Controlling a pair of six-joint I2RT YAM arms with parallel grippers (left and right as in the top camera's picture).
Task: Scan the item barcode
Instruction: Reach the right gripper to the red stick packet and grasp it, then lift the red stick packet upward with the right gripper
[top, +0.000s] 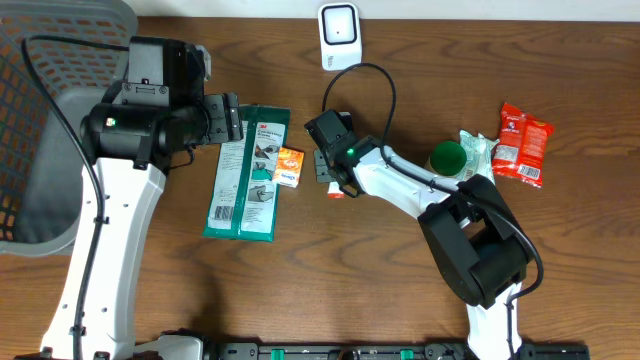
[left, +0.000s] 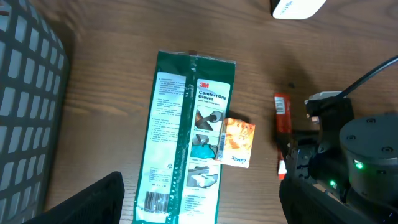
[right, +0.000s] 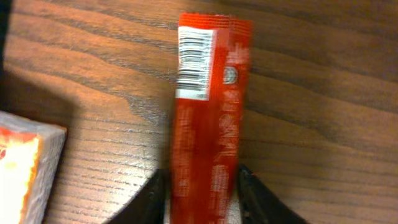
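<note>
Two grippers: right gripper (right: 202, 190) closing on red packet (right: 208, 112) near scanner (top: 339, 30) | left gripper (top: 228, 118) apart | step: grasp, judged | next: lift, face barcode (right: 194, 62) to scanner

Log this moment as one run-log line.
right gripper: closing on red packet | barcode: facing up | left gripper: open, near green glove pack | white scanner: apart from packet

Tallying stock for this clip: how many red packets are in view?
2. A slim red packet lies at centre between the right gripper's closing fingers; a wider red packet sits near the right edge of the table. The arms may hide others.
</note>
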